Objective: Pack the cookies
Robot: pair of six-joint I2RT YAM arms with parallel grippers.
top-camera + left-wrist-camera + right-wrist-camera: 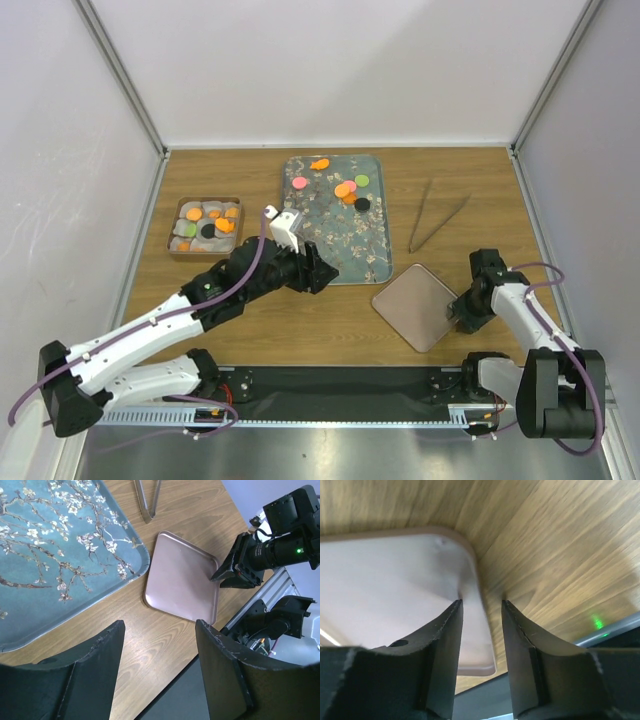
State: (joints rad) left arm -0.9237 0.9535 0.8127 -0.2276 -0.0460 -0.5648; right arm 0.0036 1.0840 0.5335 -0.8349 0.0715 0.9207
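- Left arm pose: I see it reaching from its base at the near-left corner diagonally toward the middle of the table. It is stretched low and long, with the wrist camera facing the far right.
- Left gripper: it hangs just beside the near edge of the tray. The fingers are spread wide, with only bare wood between them.
- Right arm pose: it is folded tight, elbow toward the near side, with the forearm angled down and leftward to the table.
- Right gripper: it is set at the right-hand edge of the pink lid. The fingers are narrowed and straddle the rim, one over the lid and one over the wood. I see a gap on each side, so the rim is not pinched.
- Pink lid: it lies flat and turned cornerwise, near the tray's near-right corner.
- Cookies, loose group: orange, pink, green and black discs lie flat on the far half of the tray. Being round, they show no long axis.
- Fish-shaped cookie: it lies by the tray's far edge with its long axis roughly left to right. I cannot tell which end is the head.
- Packed group: more discs lie in the tin, left of the tray and well apart from both grippers.
- Tongs: they lie right of the tray, legs splayed toward the far side.
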